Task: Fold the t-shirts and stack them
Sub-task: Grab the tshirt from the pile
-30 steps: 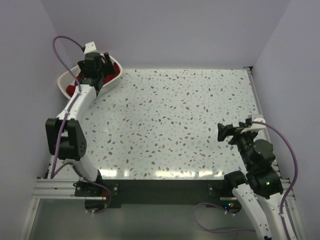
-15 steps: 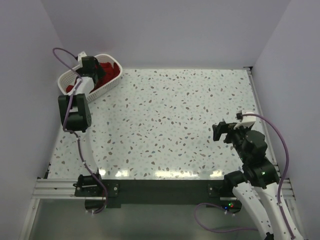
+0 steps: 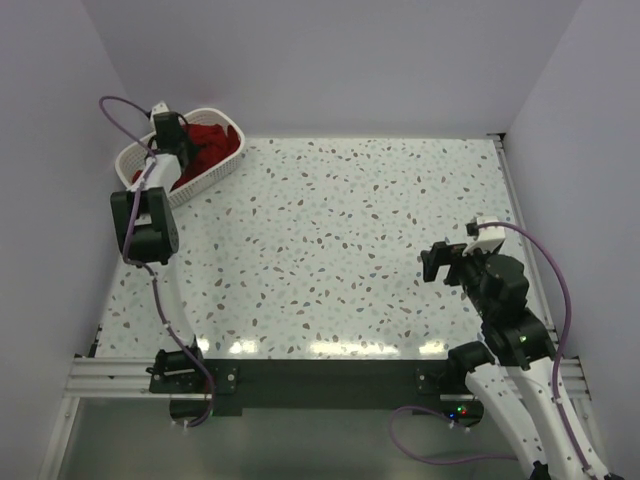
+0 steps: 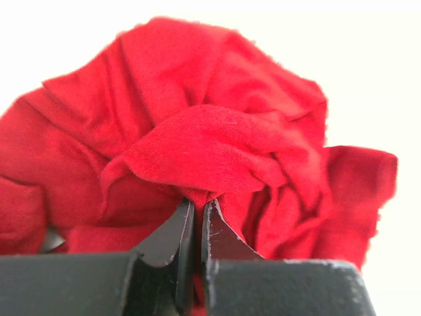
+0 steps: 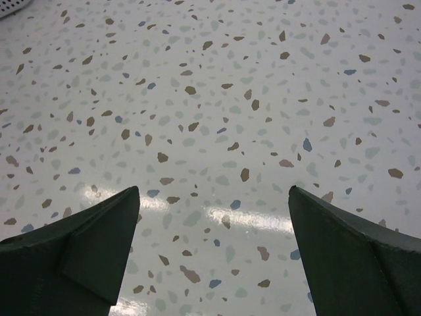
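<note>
Our left pincer (image 4: 196,203) stands with its two dark jaws almost together, nipping a fold of the deep red soft cloth t-shirt (image 4: 197,138) between their tips. In the left wrist view the cloth bunches in rumpled folds above and on both sides of the jaws.

From the top view we see this pincer (image 3: 170,135) down inside the white plastic lattice basket (image 3: 135,158), which sits at the far left corner of the speckled white worktop (image 3: 350,230). The t-shirt (image 3: 212,140) lies crumpled in that basket, filling its right part, with the pincer at its left edge.

We count one t-shirt in view, the red one, and one basket. Whether more cloth lies under the red heap we cannot tell.

Our right pincer (image 3: 437,265) is spread wide and grips nothing. It hangs over the right side of the worktop, well apart from the basket. In the right wrist view its two dark fingers stand wide apart, with only bare speckled worktop (image 5: 217,79) between them, and a sliver of the basket (image 5: 10,6) shows at the top left corner.

We count two arms, the left arm (image 3: 150,215) reaching up to the basket and the right arm (image 3: 505,300) bent near its base.
</note>
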